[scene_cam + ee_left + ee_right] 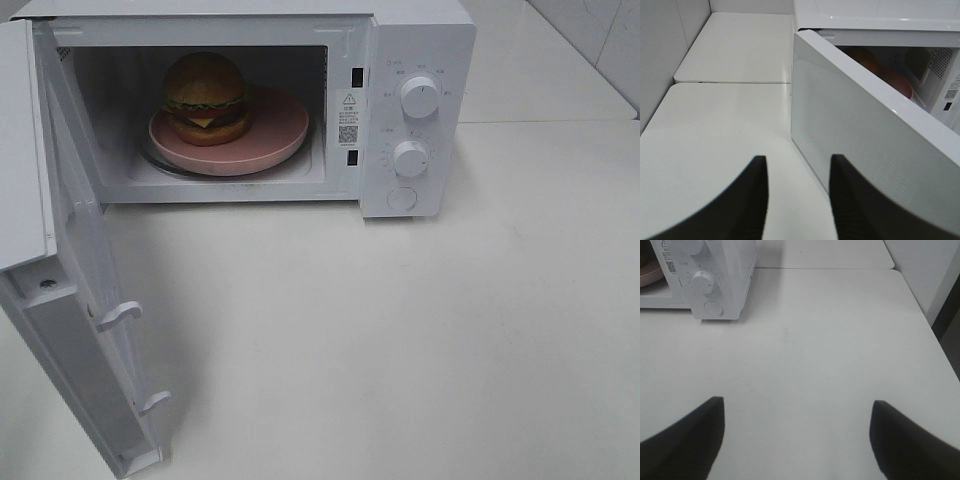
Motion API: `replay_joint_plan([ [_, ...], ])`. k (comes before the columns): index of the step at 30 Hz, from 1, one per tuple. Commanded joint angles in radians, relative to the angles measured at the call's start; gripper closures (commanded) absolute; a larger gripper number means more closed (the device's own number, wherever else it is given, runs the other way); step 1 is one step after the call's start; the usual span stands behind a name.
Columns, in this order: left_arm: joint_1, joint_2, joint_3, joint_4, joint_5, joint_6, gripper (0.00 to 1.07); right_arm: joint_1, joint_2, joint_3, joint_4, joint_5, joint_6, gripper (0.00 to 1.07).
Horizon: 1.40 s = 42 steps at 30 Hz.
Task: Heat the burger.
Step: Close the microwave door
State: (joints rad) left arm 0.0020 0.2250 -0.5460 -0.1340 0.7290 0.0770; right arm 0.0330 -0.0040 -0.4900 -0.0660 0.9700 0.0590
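Loading done, we see the burger (205, 97) inside the microwave (420, 40), door (90, 280) not yet shut, left hand (799, 161) and right hand (797, 402) released.

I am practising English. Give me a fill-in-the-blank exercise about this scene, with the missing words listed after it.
1. The burger rests on a ___ plate inside the microwave.
2. The microwave's door is ___.
3. Above the round button, the panel has ___ knobs.
4. The left gripper and the right gripper hold nothing; their jaws are ___.

Missing words: pink; open; two; open.
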Motion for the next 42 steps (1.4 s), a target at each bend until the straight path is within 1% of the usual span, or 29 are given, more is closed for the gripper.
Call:
replay_joint_plan([
  [1,-0.005,0.064,0.014,0.005,-0.075,-0.006,1.0,-0.007,-0.027,0.002,-0.007,-0.008,0.009,0.31],
  [2,-0.005,0.064,0.014,0.005,-0.075,-0.006,1.0,-0.007,-0.027,0.002,-0.007,-0.008,0.009,0.31],
  [3,-0.005,0.103,0.024,0.004,-0.106,-0.006,1.07,-0.007,-0.027,0.002,-0.007,-0.008,0.009,0.31],
  [4,-0.005,0.143,0.036,0.004,-0.148,-0.006,1.07,-0.007,-0.027,0.002,-0.007,-0.008,0.009,0.31],
  [5,-0.005,0.143,0.036,0.004,-0.148,-0.006,1.07,-0.007,-0.027,0.002,-0.007,-0.008,0.009,0.31],
  [7,-0.005,0.193,0.045,0.005,-0.212,-0.006,1.07,-0.007,-0.027,0.002,-0.007,-0.008,0.009,0.31],
  [10,-0.005,0.223,0.045,0.005,-0.247,-0.006,1.07,-0.007,-0.027,0.002,-0.007,-0.008,0.009,0.31],
  [12,-0.005,0.27,0.045,0.013,-0.29,-0.006,1.07,-0.007,-0.027,0.002,-0.007,-0.008,0.009,0.31],
  [16,-0.005,0.332,0.045,0.033,-0.309,-0.006,1.07,-0.007,-0.027,0.002,-0.007,-0.008,0.009,0.31],
  [18,-0.005,0.397,0.045,0.05,-0.312,-0.006,1.07,-0.007,-0.027,0.002,-0.007,-0.008,0.009,0.31],
  [20,-0.005,0.415,0.045,0.05,-0.319,-0.006,1.07,-0.007,-0.027,0.002,-0.007,-0.008,0.009,0.31],
  [22,-0.005,0.457,0.048,0.049,-0.362,-0.006,1.07,-0.007,-0.027,0.002,-0.007,-0.008,0.009,0.31],
  [23,-0.005,0.476,0.051,0.049,-0.395,-0.006,1.07,-0.007,-0.027,0.002,-0.007,-0.008,0.009,0.31],
  [24,-0.005,0.504,0.071,0.05,-0.471,-0.006,1.07,-0.007,-0.027,0.002,-0.007,-0.008,0.009,0.31],
  [25,-0.005,0.504,0.071,0.05,-0.471,-0.006,1.07,-0.007,-0.027,0.002,-0.007,-0.008,0.009,0.31],
  [27,-0.005,0.551,0.114,0.048,-0.574,-0.006,1.07,-0.007,-0.027,0.002,-0.007,-0.008,0.009,0.31],
  [28,-0.005,0.551,0.114,0.048,-0.574,-0.006,1.07,-0.007,-0.027,0.002,-0.007,-0.008,0.009,0.31],
  [30,-0.005,0.596,0.154,0.038,-0.649,-0.006,1.07,-0.007,-0.027,0.002,-0.007,-0.008,0.009,0.31],
  [31,-0.005,0.596,0.154,0.038,-0.649,-0.006,1.07,-0.007,-0.027,0.002,-0.007,-0.008,0.009,0.31],
  [33,-0.005,0.643,0.195,0.038,-0.745,-0.006,1.07,-0.007,-0.027,0.002,-0.007,-0.008,0.009,0.31],
  [34,-0.005,0.643,0.195,0.038,-0.745,-0.006,1.07,-0.007,-0.027,0.002,-0.007,-0.008,0.009,0.31],
  [35,-0.005,0.667,0.22,0.038,-0.814,-0.006,1.07,-0.007,-0.027,0.002,-0.007,-0.008,0.009,0.31],
  [36,-0.005,0.667,0.22,0.038,-0.814,-0.006,1.07,-0.007,-0.027,0.002,-0.007,-0.008,0.009,0.31],
  [37,-0.005,0.681,0.233,0.038,-0.851,-0.006,1.07,-0.007,-0.027,0.002,-0.007,-0.008,0.009,0.31],
  [38,-0.005,0.707,0.252,0.038,-0.919,-0.006,1.07,-0.007,-0.027,0.002,-0.007,-0.008,0.009,0.31],
  [39,-0.005,0.707,0.252,0.038,-0.919,-0.006,1.07,-0.007,-0.027,0.002,-0.007,-0.008,0.009,0.31],
  [40,-0.005,0.733,0.269,0.039,-0.982,-0.012,1.07,-0.007,-0.027,0.002,-0.007,-0.008,0.009,0.31],
  [41,-0.005,0.733,0.269,0.039,-0.982,-0.012,1.07,-0.007,-0.027,0.002,-0.007,-0.008,0.009,0.31],
  [42,-0.005,0.752,0.288,0.05,-1.047,-0.029,1.07,-0.007,-0.027,0.002,-0.007,-0.008,0.009,0.31],
])
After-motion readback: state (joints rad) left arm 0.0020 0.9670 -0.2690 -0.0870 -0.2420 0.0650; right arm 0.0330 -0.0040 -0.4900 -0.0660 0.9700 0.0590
